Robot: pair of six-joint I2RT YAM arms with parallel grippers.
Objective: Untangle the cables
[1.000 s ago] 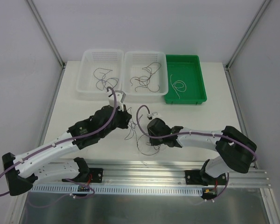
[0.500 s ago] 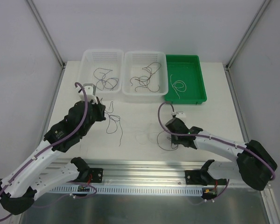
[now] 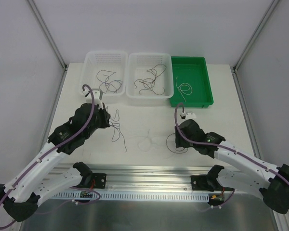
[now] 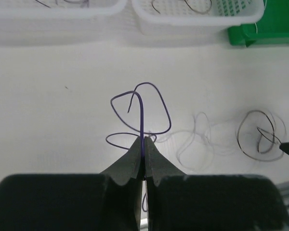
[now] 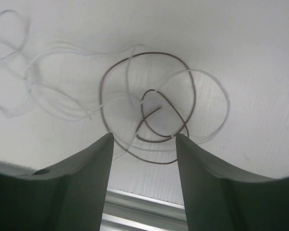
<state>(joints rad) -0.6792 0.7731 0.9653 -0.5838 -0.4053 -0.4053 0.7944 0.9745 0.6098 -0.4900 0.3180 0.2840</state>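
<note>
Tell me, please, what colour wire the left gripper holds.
The wire is purple; left wrist view shows it best.

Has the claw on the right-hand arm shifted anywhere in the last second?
Yes. The right gripper has slid rightward: it was below the middle white basket, and now it sits below the green tray, near its left corner.

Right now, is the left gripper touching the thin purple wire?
Touching. The left wrist view shows the left gripper shut on the thin purple wire, which comes out from between its closed fingertips.

The table [image 3: 221, 120] is matt, the baskets [image 3: 92, 67] plastic.
</note>
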